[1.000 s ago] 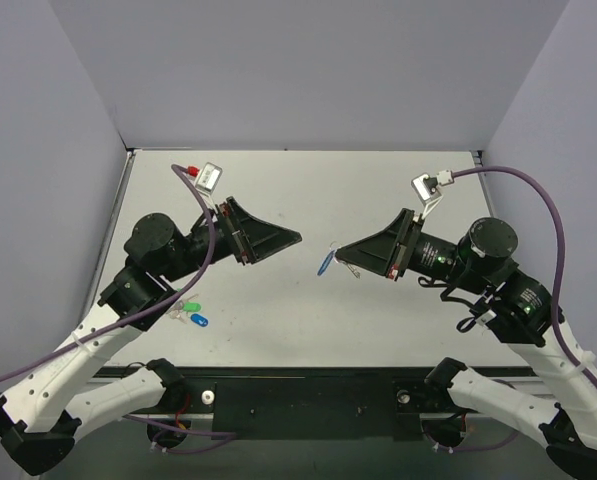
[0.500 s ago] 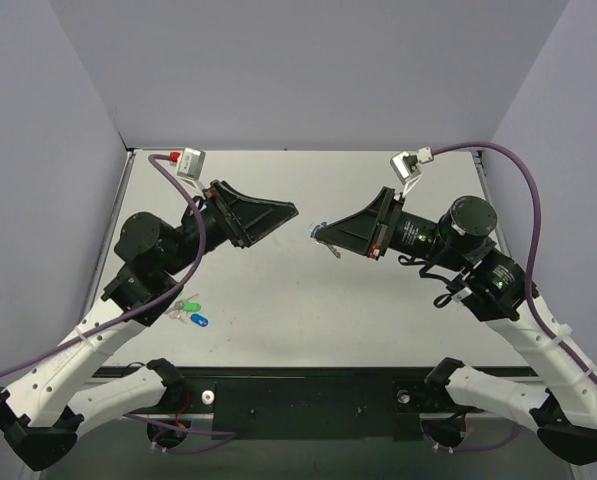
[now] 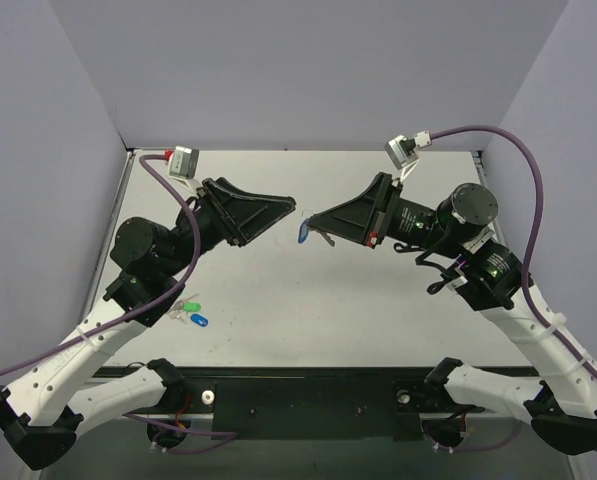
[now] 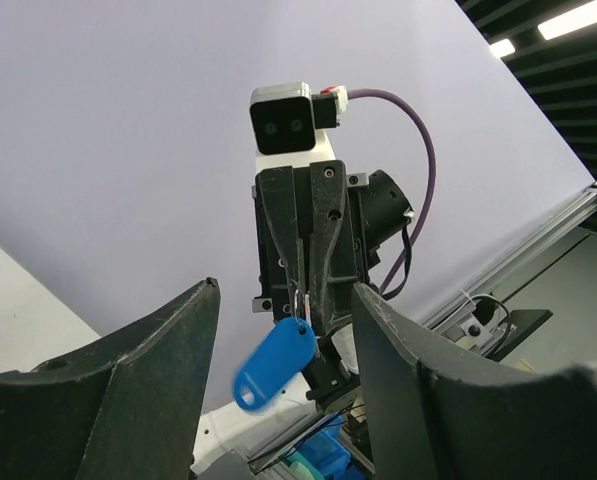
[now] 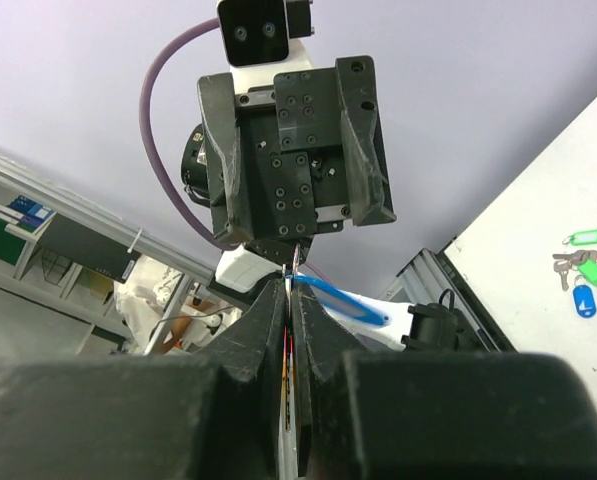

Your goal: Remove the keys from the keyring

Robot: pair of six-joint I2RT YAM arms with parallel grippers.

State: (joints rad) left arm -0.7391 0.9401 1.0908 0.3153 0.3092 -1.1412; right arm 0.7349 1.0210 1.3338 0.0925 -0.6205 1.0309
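Your keyring [image 4: 275,362] is a light-blue oval plastic tag hanging from a thin metal ring, and it looks slightly blurred in the left wrist view. It is up in the air between the two arms, above the middle of the table [image 3: 378,310]. Your right gripper [image 3: 316,221] is pinched narrow on the ring, with the tag dangling just below its tips. Your left gripper [image 3: 288,211] faces it, near but apart, its fingers [image 4: 148,380] spread wide around nothing. You can pick out the key, small and grey, hanging beside the tag. In the right wrist view the tag shows at a steep slant. A bunch of green and blue tags [image 3: 189,312] lies on the table beside the left arm.
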